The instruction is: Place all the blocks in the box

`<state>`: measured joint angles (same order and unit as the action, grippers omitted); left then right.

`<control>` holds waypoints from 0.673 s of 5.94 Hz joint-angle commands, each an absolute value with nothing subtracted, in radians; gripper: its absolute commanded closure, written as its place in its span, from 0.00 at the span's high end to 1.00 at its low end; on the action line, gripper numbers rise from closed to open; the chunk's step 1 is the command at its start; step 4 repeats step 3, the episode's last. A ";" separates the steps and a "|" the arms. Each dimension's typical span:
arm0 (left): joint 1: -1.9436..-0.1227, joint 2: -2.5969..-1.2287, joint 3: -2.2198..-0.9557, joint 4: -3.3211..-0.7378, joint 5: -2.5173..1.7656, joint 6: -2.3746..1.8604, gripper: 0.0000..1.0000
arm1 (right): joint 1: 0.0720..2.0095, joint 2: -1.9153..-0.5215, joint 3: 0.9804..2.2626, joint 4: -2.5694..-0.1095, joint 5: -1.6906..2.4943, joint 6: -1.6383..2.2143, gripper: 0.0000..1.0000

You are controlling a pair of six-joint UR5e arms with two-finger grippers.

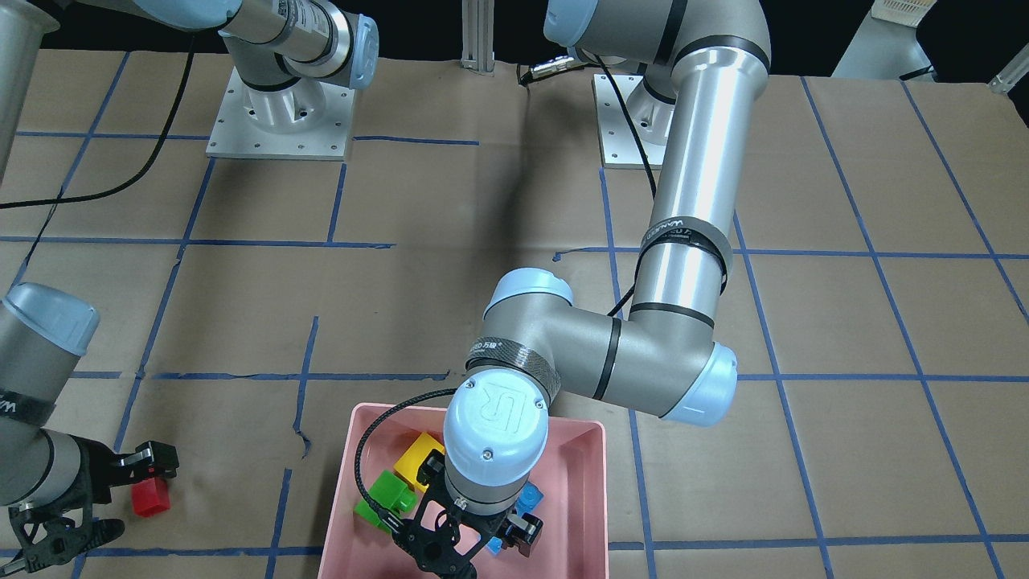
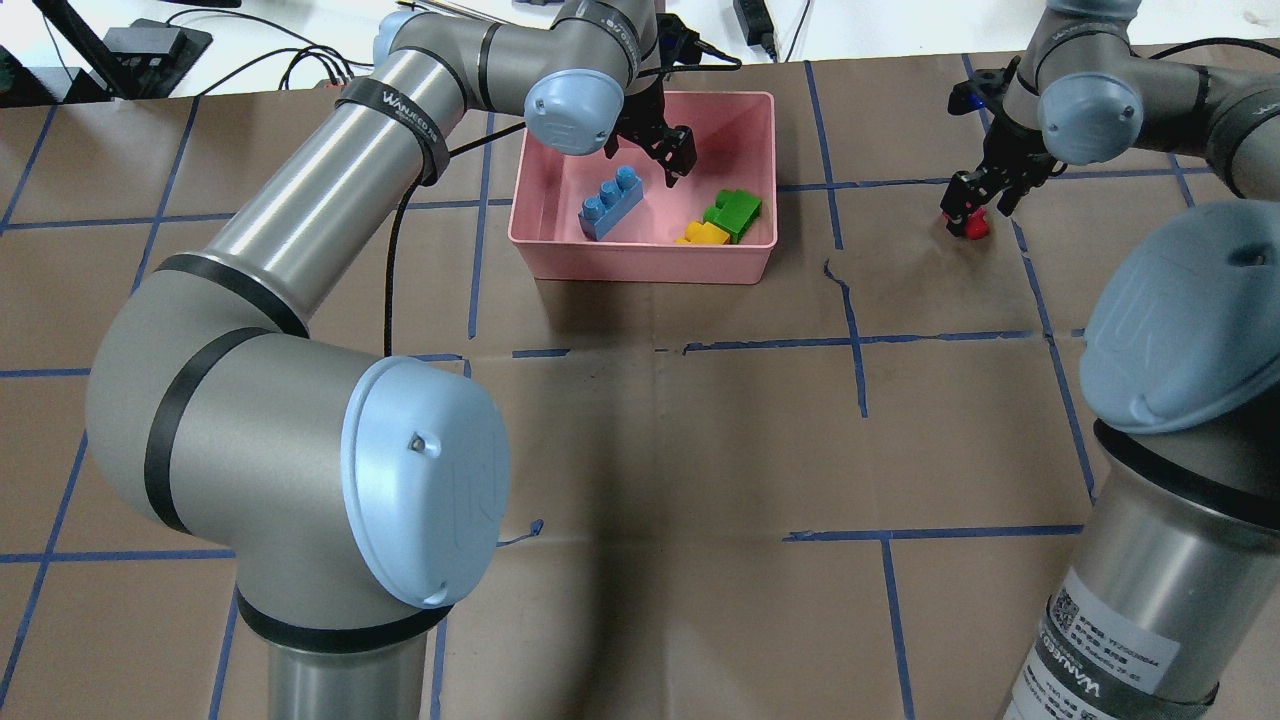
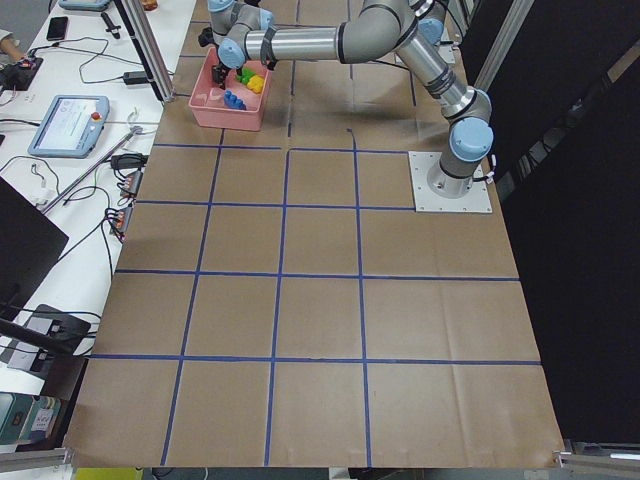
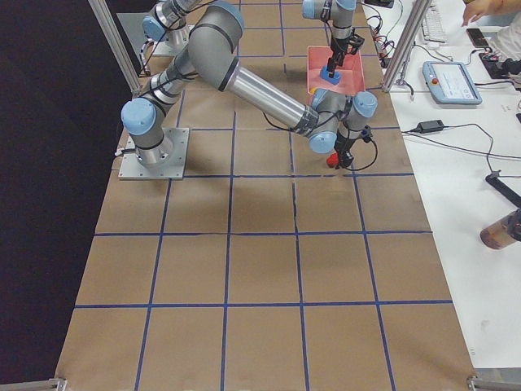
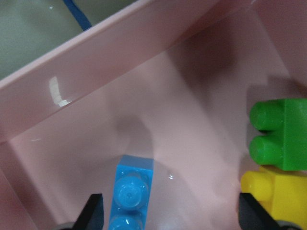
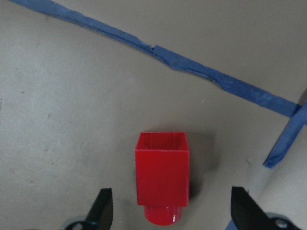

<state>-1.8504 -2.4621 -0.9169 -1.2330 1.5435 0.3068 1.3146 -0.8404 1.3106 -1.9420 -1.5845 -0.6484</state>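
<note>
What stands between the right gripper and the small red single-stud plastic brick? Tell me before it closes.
Nothing visible does. The right gripper hangs open over the small red single-stud plastic brick, which lies on its side on the table, the jaws either side of it, not touching.

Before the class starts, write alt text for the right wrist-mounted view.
A red single-stud brick lies on its side on brown paper, its stud end between two open black jaws; blue tape crosses behind.
</note>
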 commanded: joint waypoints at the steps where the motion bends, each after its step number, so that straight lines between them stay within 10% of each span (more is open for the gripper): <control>1: -1.471 -1.626 -1.479 -1.621 1.480 0.307 1.00 | 1.315 -0.842 1.310 -1.942 -1.588 -0.646 0.99; 4: -1.471 -1.628 -1.477 -1.621 1.480 0.307 1.00 | 1.318 -0.860 1.275 -1.937 -1.592 -0.588 0.99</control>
